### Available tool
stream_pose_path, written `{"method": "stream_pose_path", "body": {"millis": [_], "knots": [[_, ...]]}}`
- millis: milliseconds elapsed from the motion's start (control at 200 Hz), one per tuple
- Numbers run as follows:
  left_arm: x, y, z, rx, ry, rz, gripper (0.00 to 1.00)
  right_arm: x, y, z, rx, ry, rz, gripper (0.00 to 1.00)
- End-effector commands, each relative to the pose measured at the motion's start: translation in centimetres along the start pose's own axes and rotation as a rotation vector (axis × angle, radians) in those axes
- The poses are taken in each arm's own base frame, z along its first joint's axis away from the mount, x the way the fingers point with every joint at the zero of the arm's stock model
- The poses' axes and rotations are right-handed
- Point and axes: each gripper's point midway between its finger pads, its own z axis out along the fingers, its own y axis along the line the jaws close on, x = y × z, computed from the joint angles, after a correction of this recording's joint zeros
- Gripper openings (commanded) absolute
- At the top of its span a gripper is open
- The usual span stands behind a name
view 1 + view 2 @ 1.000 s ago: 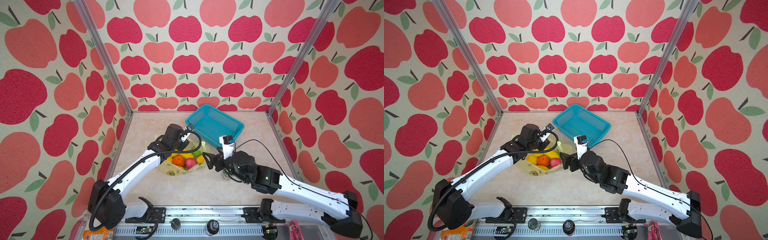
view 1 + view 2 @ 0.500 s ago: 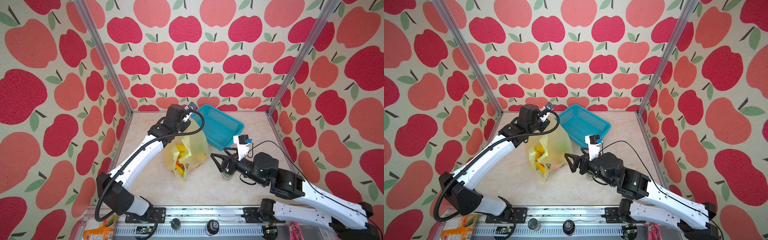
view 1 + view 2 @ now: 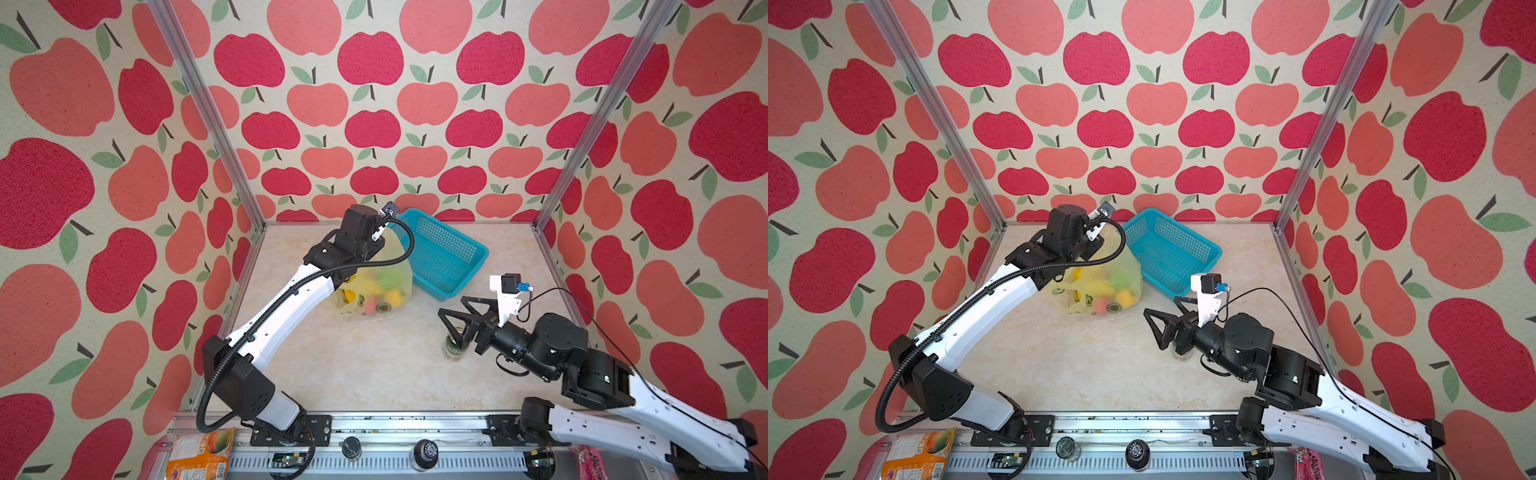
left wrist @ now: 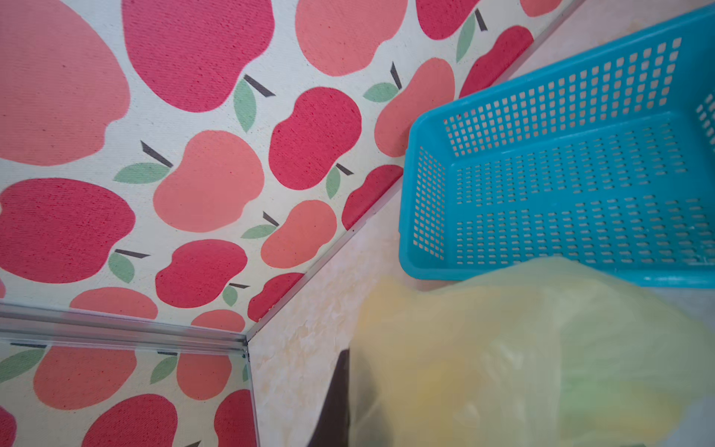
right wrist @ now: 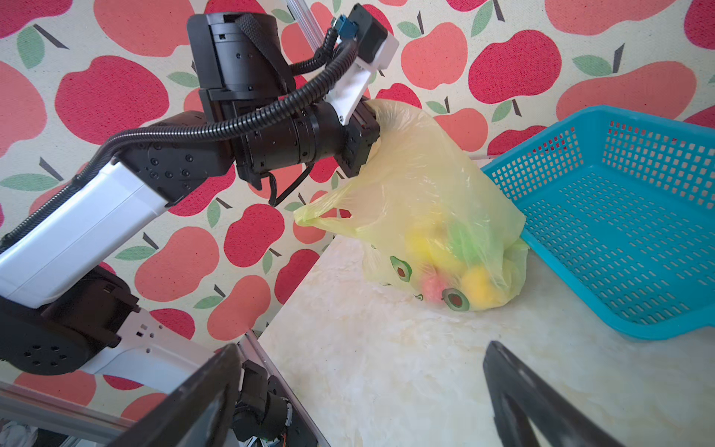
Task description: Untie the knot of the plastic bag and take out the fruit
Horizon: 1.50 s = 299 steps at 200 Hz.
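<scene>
My left gripper (image 5: 367, 127) is shut on a bunched end of the plastic bag (image 3: 395, 266) (image 3: 1117, 266), held up just in front of the basket. The pale yellow bag (image 5: 425, 185) hangs down, and its low end looks to touch the table. The fruit (image 5: 464, 267) (image 3: 386, 293) lies heaped inside that low end: green, yellow and pink pieces. One handle loop (image 5: 309, 216) sticks out loose; the knot does not show. In the left wrist view the bag (image 4: 541, 348) covers most of a dark finger (image 4: 336, 398). My right gripper (image 3: 452, 305) (image 3: 1160, 305) (image 5: 358, 360) is open and empty, off to the bag's right.
An empty teal mesh basket (image 3: 440, 245) (image 3: 1171, 249) (image 4: 561, 174) (image 5: 619, 216) stands at the back, right beside the bag. A green can (image 3: 455, 349) stands under my right gripper. An orange snack packet (image 3: 199, 455) lies off the table's front left. Walls close three sides.
My left gripper has lifted the bag's held end up and carried it back toward the basket, so the fruit slid to the low end. My right gripper has drawn away to the right, still open.
</scene>
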Motion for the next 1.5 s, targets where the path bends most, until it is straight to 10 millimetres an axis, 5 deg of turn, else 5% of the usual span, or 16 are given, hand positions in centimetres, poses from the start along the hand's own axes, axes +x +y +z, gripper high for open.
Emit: {"method": "stream_pose_path", "body": {"millis": [0, 75, 160, 515, 805, 936, 1026, 1186, 1261, 1491], "knots": [[0.9, -1.3, -2.5, 0.051, -0.074, -0.121, 0.0, 0.7, -2.4, 1.5, 0.134, -0.007, -0.129, 0.99], [2.4, -3.1, -3.0, 0.1, -0.099, -0.166, 0.0, 2.3, -2.6, 3.0, 0.123, 0.016, -0.22, 0.99], [3.8, -3.8, -2.7, 0.099, -0.109, -0.222, 0.0, 4.4, -0.6, 5.0, -0.005, 0.05, -0.296, 0.99], [7.5, -0.7, 0.4, 0.226, 0.032, -0.676, 0.0, 12.5, 4.4, 17.7, -0.118, 0.199, -0.562, 0.99], [5.8, -2.2, 1.6, 0.357, -0.019, -0.722, 0.0, 13.6, 8.2, 24.1, -0.2, 0.13, -0.644, 0.99], [6.4, -2.2, 1.8, 0.35, 0.017, -0.714, 0.0, 12.0, 5.5, 26.5, 0.019, 0.062, -0.622, 0.99], [6.7, -1.4, 1.3, 0.301, 0.009, -0.707, 0.0, 10.9, 3.5, 26.6, 0.122, 0.019, -0.597, 0.9], [7.6, 0.3, 0.5, 0.211, -0.031, -0.731, 0.0, 9.6, 2.3, 23.3, 0.146, -0.099, -0.579, 0.22], [8.6, 1.6, 0.2, 0.137, -0.026, -0.753, 0.0, 9.1, 1.1, 21.3, 0.172, -0.122, -0.575, 0.0], [10.6, 4.0, -1.5, 0.002, -0.03, -0.871, 0.0, 7.9, -4.8, 17.0, 0.341, -0.084, -0.539, 0.0]]}}
